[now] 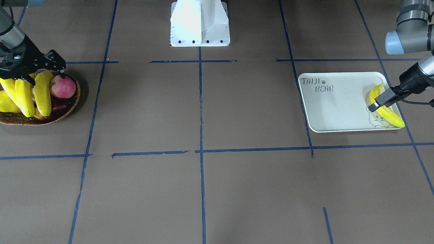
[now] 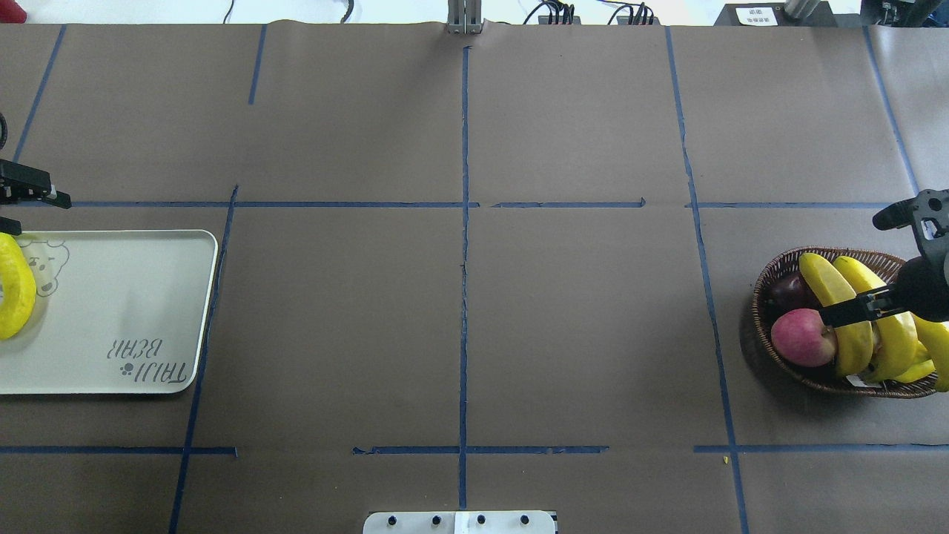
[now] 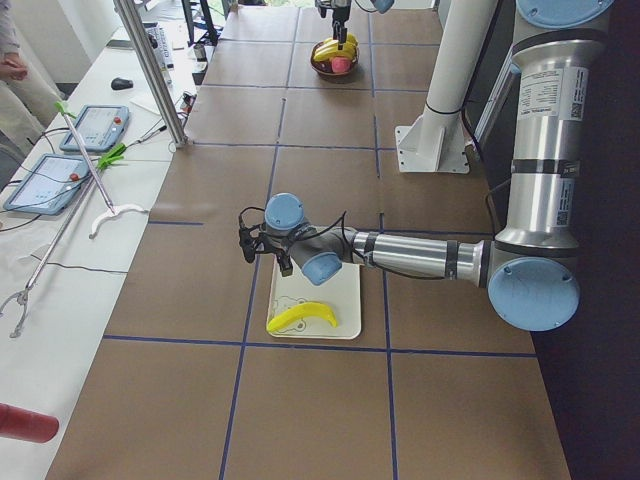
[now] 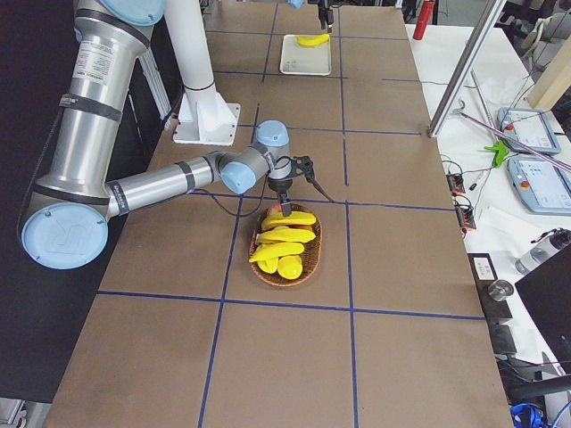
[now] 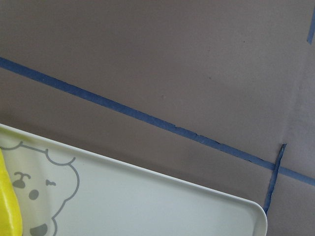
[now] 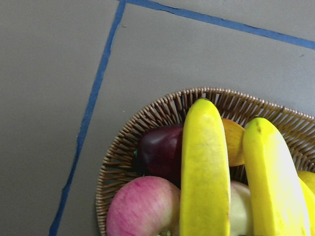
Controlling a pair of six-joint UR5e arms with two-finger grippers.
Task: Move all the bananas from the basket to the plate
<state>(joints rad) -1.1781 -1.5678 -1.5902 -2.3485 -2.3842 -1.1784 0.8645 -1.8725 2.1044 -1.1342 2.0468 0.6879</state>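
Note:
Three bananas (image 1: 42, 93) lie across the brown wicker basket (image 1: 73, 101) at the robot's right end; they also show in the overhead view (image 2: 841, 311) and the right wrist view (image 6: 204, 172). My right gripper (image 1: 47, 77) hangs open just above them and holds nothing. One banana (image 1: 390, 115) lies on the off-white "TAIJI BEAR" plate (image 1: 335, 105), over the bear face. My left gripper (image 2: 30, 210) is open and empty above the plate's outer edge, beside that banana (image 2: 15, 285).
A pink-red apple (image 1: 62, 86) and a dark purple fruit (image 6: 160, 150) share the basket. The white robot base (image 1: 200, 23) stands mid-table at the robot's edge. Blue tape lines cross the brown table. Tablets and tools lie on the side bench (image 3: 70, 160).

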